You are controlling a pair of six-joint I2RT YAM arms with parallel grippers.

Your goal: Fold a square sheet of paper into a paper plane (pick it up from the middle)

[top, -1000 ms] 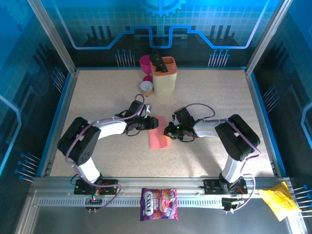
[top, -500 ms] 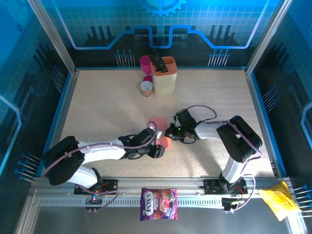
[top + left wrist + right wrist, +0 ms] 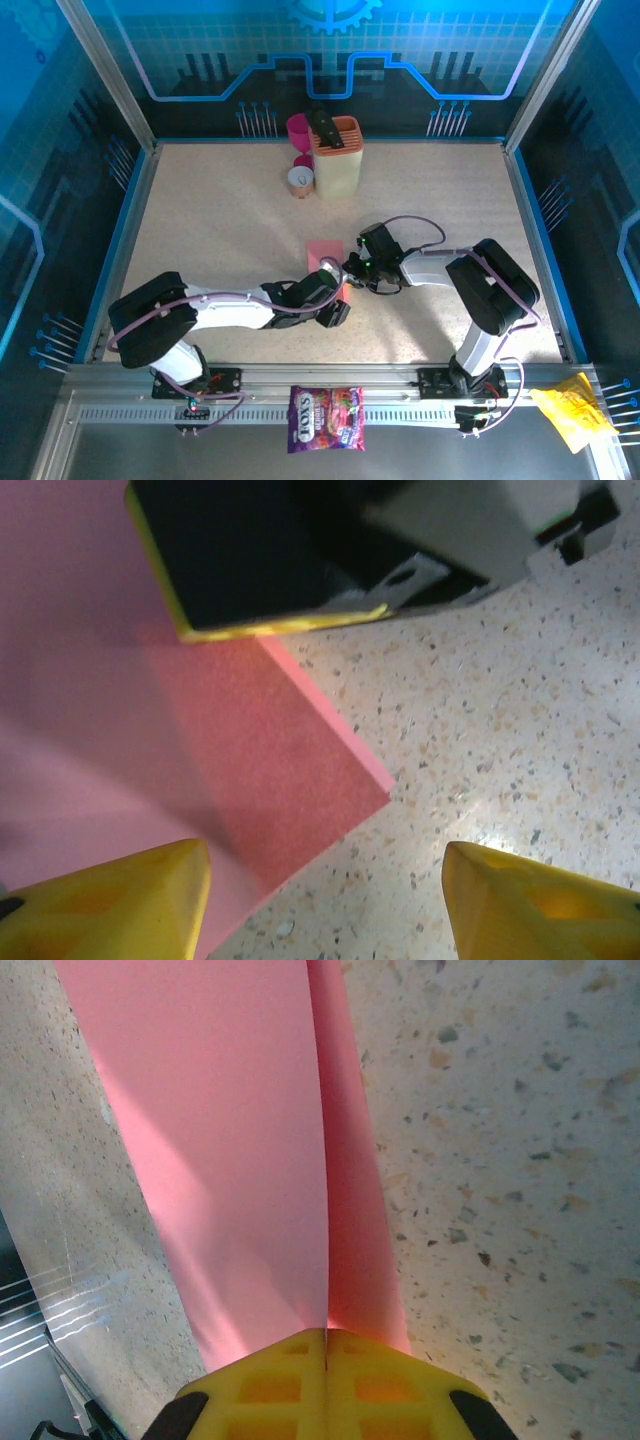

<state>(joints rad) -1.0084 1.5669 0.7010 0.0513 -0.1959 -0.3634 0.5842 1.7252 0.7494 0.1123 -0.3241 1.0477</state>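
The sheet (image 3: 322, 252) lies near the middle of the top view on the worktop (image 3: 200, 220), already folded over on itself. The right gripper (image 3: 325, 1345) is clamped tight on it: in its wrist view a crease runs up from between the yellow fingers, with a pink layer on each side. I judge that this pinch pins the crease and stops the paper sliding while the other arm works.

The left gripper (image 3: 325, 870) is spread wide and grips nothing. Its two yellow fingertips sit in the lower corners of its wrist view, one over pink and the other over bare speckled worktop, with the sheet's free corner between them. In the top view it reaches in from the lower left and sits over the lower part of the sheet. That stance looks like a set-up to catch or press that corner for the next fold.

The folding seems at an early stage. Thin paper like this could slip or crumple if the corner is pulled against the pinch.
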